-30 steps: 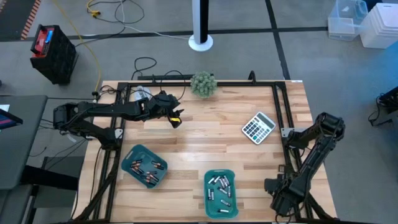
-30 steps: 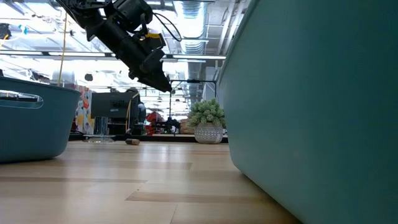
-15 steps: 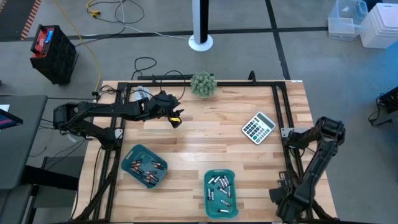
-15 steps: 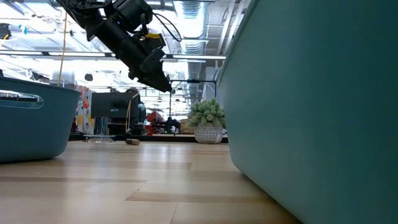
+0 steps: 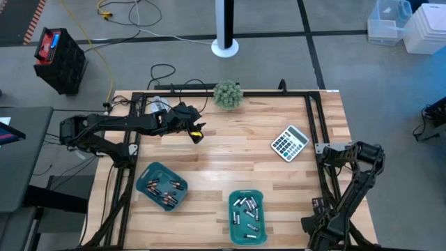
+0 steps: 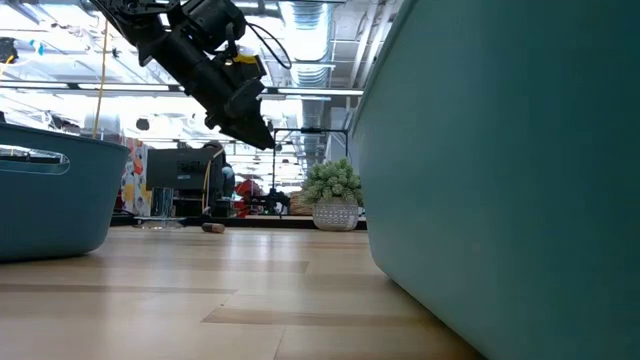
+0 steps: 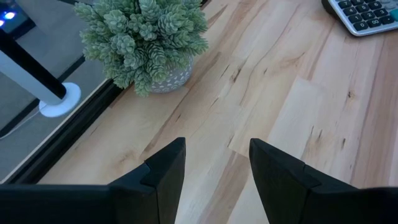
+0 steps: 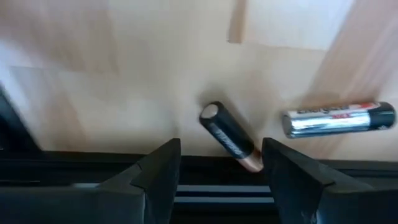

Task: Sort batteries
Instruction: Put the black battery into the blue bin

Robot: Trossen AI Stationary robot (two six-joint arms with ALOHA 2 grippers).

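My right gripper (image 8: 221, 171) is open at the table's near right corner (image 5: 311, 223). A dark battery with a coppery end (image 8: 227, 138) lies on the wood between its fingers, beside a black frame rail. A silvery battery (image 8: 339, 119) lies just outside one finger. Dark batteries (image 5: 166, 189) fill the left teal tray (image 5: 145, 176), and silvery ones (image 5: 248, 213) fill the right teal tray (image 5: 233, 233). My left gripper (image 5: 197, 134) is open and hangs in the air over the far left of the table. One small cell (image 6: 213, 227) lies on the table beneath it.
A grey calculator (image 5: 289, 142) lies right of centre, and a potted plant (image 5: 228, 94) stands at the far edge. Black frame rails (image 5: 317, 132) run along the table's sides. Bare wood (image 5: 230, 164) stretches between the trays and the far edge.
The right arm has folded lower. Its elbow and gripper have moved toward the table's near edge at the right near corner. The left arm has kept still.
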